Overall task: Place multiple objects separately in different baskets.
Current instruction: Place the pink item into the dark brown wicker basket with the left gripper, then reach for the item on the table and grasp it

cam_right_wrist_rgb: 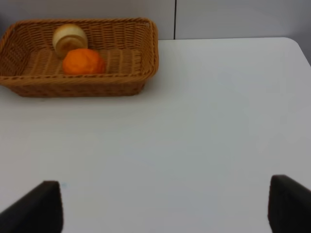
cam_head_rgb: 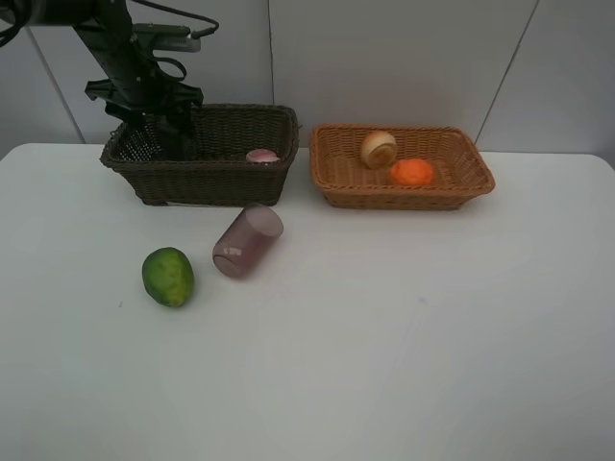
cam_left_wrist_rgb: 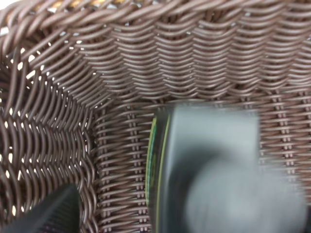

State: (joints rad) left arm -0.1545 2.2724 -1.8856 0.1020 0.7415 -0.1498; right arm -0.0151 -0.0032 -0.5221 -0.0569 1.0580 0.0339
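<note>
Left gripper [cam_head_rgb: 178, 134]: my left arm reaches down into the left end of the dark brown basket [cam_head_rgb: 197, 178], far left on the table [cam_head_rgb: 432, 336].
Left fingers [cam_left_wrist_rgb: 48, 213]: released. The one I can see stands off the bottle, with basket weave showing between them. The other is out of sight.
Dark green bottle [cam_left_wrist_rgb: 209, 160]: inside the dark basket, against its woven floor. It is a blurred dark block with a thin green-yellow edge, too blurred to tell upright from lying.
Pink bottle [cam_head_rgb: 261, 156]: at the right end of the same basket, only a rounded pink top showing over the near wall.
Purple cup [cam_head_rgb: 248, 240]: lying on its side on the table just in front of the dark basket, translucent, mouth towards the near left.
Green fruit [cam_head_rgb: 168, 277]: on the table, left of the cup and close to it, rounded and bright green.
Tan basket [cam_head_rgb: 336, 192]: far right, beside the dark one, shallower and light orange-brown.
Orange [cam_head_rgb: 411, 172]: in the tan basket, near its middle.
Yellowish fruit [cam_head_rgb: 379, 149]: in the tan basket, just behind and left of the orange, pale with a browner band.
Right gripper [cam_right_wrist_rgb: 160, 206]: over bare table, well right of the tan basket.
Right fingers [cam_right_wrist_rgb: 34, 208]: spread wide, nothing between them.
</note>
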